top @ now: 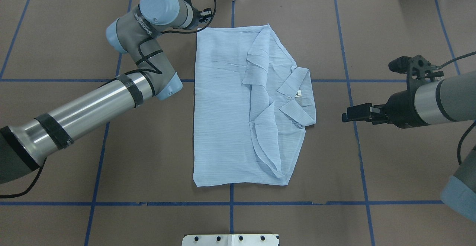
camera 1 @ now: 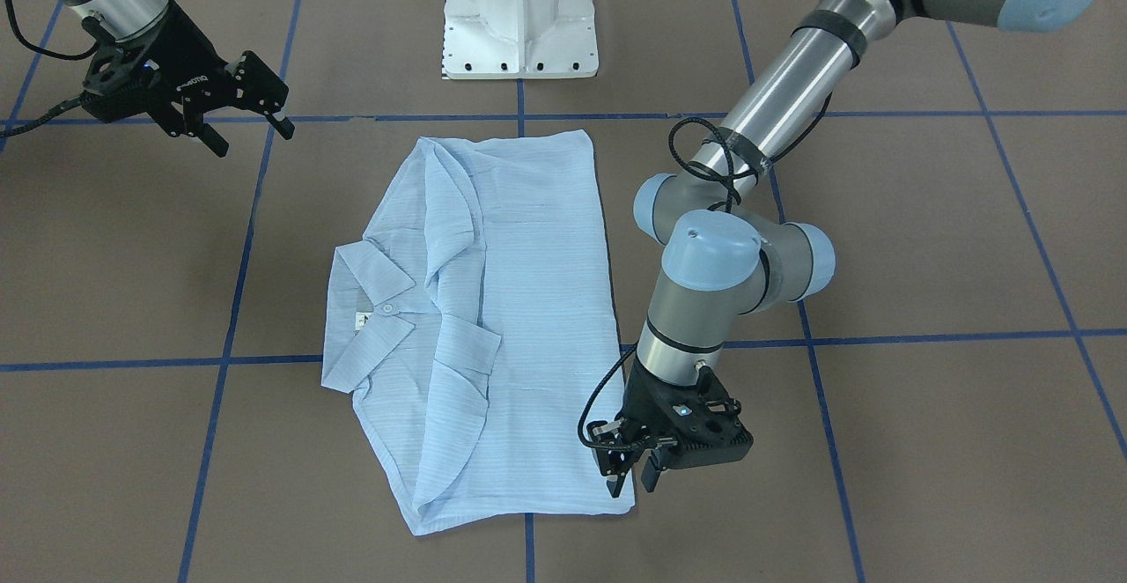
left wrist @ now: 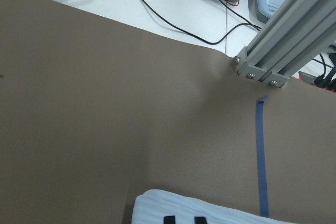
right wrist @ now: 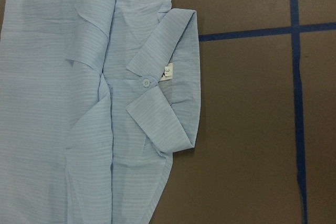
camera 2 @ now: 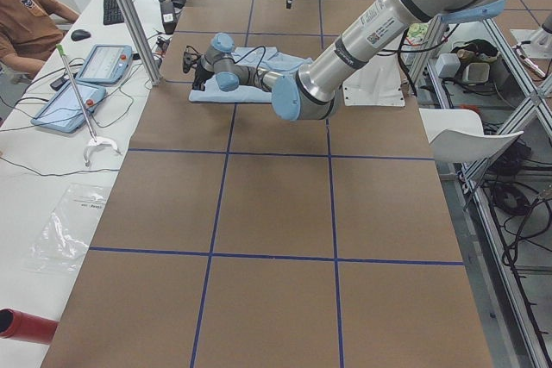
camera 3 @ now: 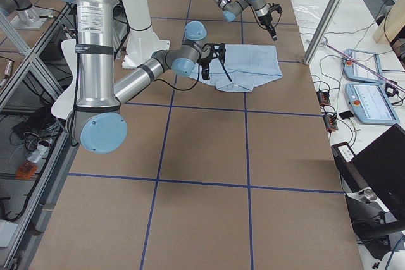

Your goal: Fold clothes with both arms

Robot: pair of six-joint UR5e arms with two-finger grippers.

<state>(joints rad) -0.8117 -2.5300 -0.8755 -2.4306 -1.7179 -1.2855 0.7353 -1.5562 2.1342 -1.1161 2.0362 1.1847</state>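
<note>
The brown bench (top: 148,157) carries a blue tape grid. The left arm (top: 93,104) reaches across toward the far edge, and the right arm (top: 442,97) hangs over the right side. The pale-blue shirt (top: 223,108) lies folded into a rectangle mid-bench. The left claw (camera 1: 632,482) points down over the shirt's far left corner, fingers narrowly parted, gripping nothing that shows. The right claw (camera 1: 249,132) hangs wide open and empty, apart from the shirt. The collar (top: 297,97) faces the right edge, its label (right wrist: 167,71) just beside a white button (right wrist: 145,82).
</note>
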